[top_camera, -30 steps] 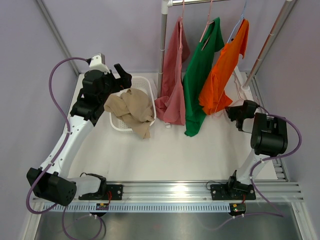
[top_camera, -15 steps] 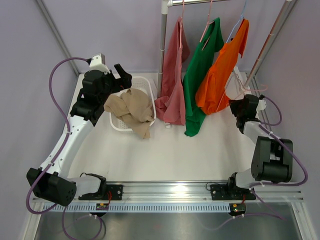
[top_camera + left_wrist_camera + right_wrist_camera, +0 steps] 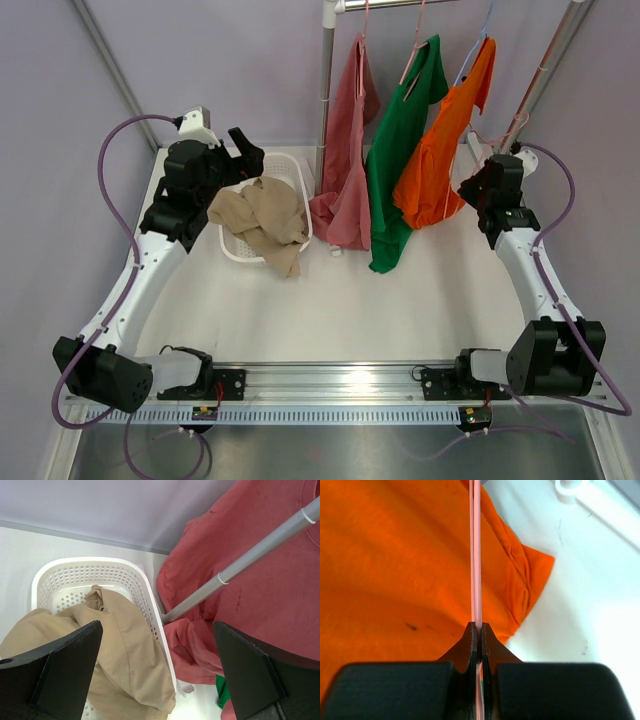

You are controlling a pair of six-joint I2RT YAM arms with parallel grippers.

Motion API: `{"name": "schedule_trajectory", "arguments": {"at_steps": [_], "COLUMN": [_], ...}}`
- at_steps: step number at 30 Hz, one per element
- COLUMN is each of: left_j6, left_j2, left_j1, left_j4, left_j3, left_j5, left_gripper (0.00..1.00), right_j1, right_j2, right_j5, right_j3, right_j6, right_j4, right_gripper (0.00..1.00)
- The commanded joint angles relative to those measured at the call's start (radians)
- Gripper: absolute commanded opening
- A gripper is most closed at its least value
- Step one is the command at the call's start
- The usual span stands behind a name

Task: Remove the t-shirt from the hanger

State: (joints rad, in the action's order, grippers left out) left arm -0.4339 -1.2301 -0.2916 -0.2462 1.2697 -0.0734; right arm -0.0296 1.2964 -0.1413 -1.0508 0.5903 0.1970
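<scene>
**Pink hanger (image 3: 476, 555) pinched in right fingers (image 3: 470, 640) against orange shirt (image 3: 445, 150)**

The far rack (image 3: 326, 90) on the desk (image 3: 330, 300) carries a red shirt (image 3: 345, 150), a green shirt (image 3: 395, 170) and, rightmost, the orange shirt. A basket (image 3: 285, 160), far left, holds tan cloth (image 3: 262, 222). The right fingers close tight on the hanger's bar; the left fingers (image 3: 70, 670) gape above the basket, empty.

No text, label, brand, number or sign can be read in any of the views.
</scene>
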Motion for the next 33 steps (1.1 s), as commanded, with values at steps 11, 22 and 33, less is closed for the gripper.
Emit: {"name": "schedule_trajectory", "arguments": {"at_steps": [11, 22, 33], "left_j6": [0.001, 0.006, 0.018], "left_j2": [0.054, 0.06, 0.121], "left_j1": [-0.009, -0.012, -0.012], "left_j4": [0.05, 0.048, 0.048], "left_j3": [0.017, 0.013, 0.0], "left_j5": [0.041, 0.058, 0.053], "left_gripper": [0.99, 0.99, 0.99], "right_j1": [0.023, 0.023, 0.023], "right_j2": [-0.172, -0.135, 0.078], "right_j5": [-0.113, -0.053, -0.057], "right_j3": [-0.129, -0.354, -0.722], "right_j6": [-0.57, -0.739, -0.745], "right_j4": [0.025, 0.001, 0.174], "right_gripper": [0.0, 0.0, 0.0]}}
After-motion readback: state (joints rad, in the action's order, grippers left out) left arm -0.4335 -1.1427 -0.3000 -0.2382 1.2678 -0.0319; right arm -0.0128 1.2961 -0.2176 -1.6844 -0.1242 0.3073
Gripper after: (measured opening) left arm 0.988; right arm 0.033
